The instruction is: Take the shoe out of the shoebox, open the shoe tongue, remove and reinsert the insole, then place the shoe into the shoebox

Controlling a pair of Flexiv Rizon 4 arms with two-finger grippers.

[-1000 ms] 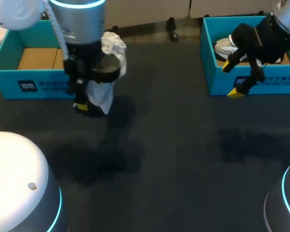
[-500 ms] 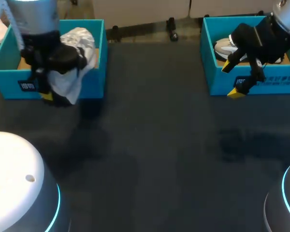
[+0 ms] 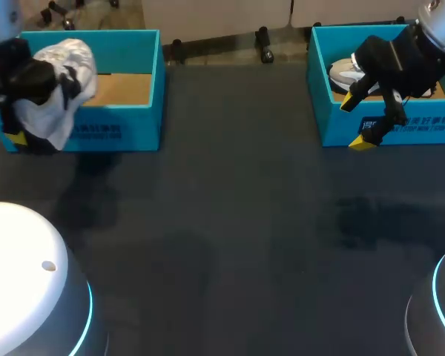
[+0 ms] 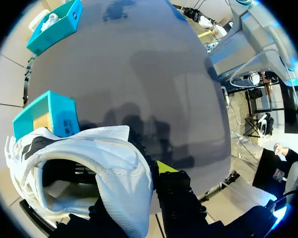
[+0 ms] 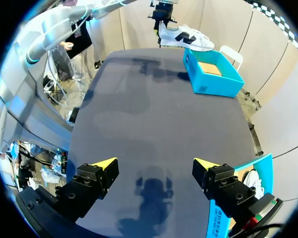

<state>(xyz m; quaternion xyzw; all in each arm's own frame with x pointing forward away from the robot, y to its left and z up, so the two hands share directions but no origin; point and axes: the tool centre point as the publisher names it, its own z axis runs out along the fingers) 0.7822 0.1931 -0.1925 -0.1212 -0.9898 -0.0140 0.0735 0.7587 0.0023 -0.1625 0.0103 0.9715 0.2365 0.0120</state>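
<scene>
Two teal cardboard shoeboxes stand at the far corners of the dark table [image 3: 245, 222], and the left one [image 3: 119, 132] shows a bare brown floor. The white fabric sneaker [image 3: 59, 89] hangs in the air at that box's near left corner, partly in front of its front wall, not over the floor. The left gripper [image 3: 21, 138] has it pinched by the collar wall. In the left wrist view one yellow tip shows outside the fabric, the other is hidden by the shoe, and the mouth gapes wide. I judge the step in hand to be a carry leftward past the box, though the frames alone do not settle that. To go into the box well, the sneaker should be carried inward until its whole sole is over the brown floor. It should be turned to lie along the box's long side and lowered sole first, so that neither toe nor heel catches the rim, and released only when it rests. The right gripper [image 5: 154, 166] holds nothing, its fingers spread wide over the front wall of the right shoebox [image 3: 337, 111], where a second pale shoe [image 3: 345, 73] lies.
</scene>
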